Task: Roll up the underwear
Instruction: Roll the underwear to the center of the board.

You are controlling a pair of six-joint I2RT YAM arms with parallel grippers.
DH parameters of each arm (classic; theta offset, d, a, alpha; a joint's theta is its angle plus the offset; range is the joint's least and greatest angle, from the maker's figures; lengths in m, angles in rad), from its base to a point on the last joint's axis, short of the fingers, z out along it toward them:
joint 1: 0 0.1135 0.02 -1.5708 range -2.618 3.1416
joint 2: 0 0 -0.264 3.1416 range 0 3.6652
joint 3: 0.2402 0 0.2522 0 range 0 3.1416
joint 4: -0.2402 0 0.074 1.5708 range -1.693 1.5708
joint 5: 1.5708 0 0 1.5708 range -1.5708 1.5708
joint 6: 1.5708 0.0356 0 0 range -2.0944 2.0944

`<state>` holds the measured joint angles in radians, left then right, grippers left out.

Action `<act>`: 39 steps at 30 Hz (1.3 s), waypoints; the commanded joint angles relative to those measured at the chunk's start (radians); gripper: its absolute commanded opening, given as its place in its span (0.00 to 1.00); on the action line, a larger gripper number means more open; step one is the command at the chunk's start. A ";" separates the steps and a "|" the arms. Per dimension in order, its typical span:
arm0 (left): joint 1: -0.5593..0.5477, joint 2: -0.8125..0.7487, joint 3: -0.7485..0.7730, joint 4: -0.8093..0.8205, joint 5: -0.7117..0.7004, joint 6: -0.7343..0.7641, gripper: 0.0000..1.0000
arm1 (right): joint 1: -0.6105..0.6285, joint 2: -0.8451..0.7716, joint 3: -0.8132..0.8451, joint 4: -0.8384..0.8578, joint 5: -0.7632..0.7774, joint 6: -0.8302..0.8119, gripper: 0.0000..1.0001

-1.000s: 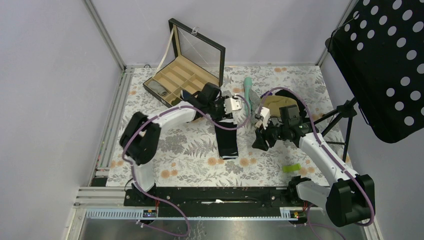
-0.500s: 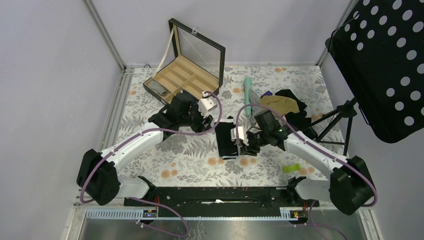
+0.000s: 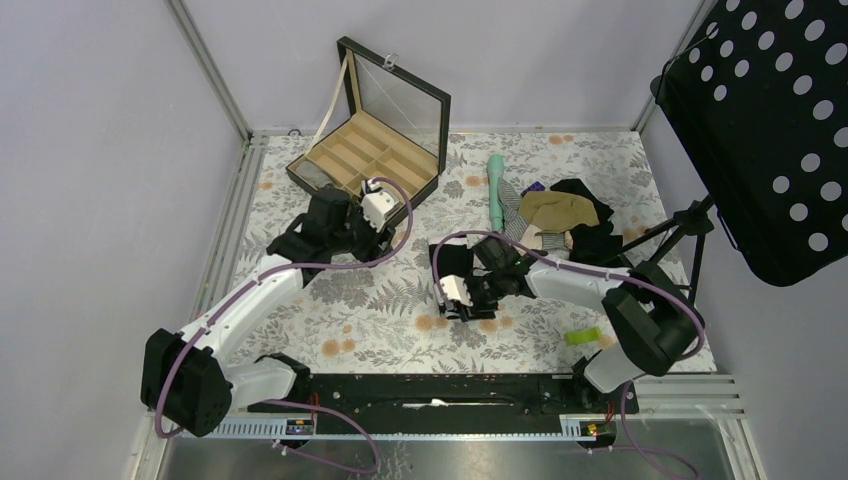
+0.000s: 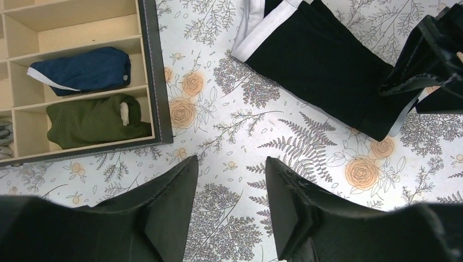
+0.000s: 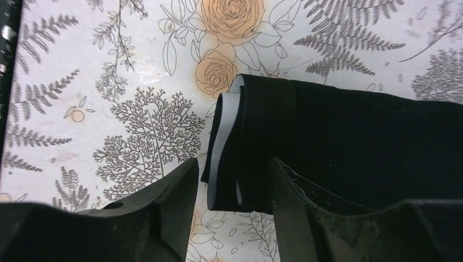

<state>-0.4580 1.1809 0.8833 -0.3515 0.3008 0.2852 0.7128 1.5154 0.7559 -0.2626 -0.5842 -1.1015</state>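
The underwear [image 3: 453, 262] is a black strip with a white waistband edge, lying flat on the floral table in the middle. In the right wrist view its near end [image 5: 256, 136] is curled over into a small roll. My right gripper [image 5: 233, 164] is open, with a finger on each side of that rolled end; in the top view it [image 3: 468, 306] sits at the strip's near end. My left gripper [image 4: 232, 159] is open and empty above bare table, left of the underwear [image 4: 322, 60]. In the top view the left gripper [image 3: 385, 228] is near the box.
A black-framed organiser box [image 3: 370, 155] stands open at the back left, with a rolled blue garment [image 4: 82, 68] and a green one [image 4: 93, 120] inside. A tan garment [image 3: 560, 208], a black garment [image 3: 592, 228] and a teal brush [image 3: 496, 185] lie at the right. A music stand [image 3: 770, 130] is far right.
My left gripper has let go and drawn back left toward the box. My right gripper has moved left and nearer, to the near end of the underwear.
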 commanded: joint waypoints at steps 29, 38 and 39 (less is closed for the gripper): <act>-0.285 -0.243 -0.258 0.063 0.182 0.662 0.59 | -0.143 0.521 0.614 -0.635 -0.260 0.158 0.09; -0.397 0.089 -0.345 0.617 0.129 0.605 0.67 | -0.164 0.569 0.660 -0.671 -0.276 0.178 0.12; -0.400 0.121 -0.344 0.647 0.126 0.616 0.67 | -0.164 0.568 0.659 -0.671 -0.275 0.178 0.12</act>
<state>-0.8448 1.2106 0.5407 -0.0174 0.4503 0.8909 0.5518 2.0686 1.3876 -0.8791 -0.8371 -0.9428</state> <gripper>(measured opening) 0.670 0.176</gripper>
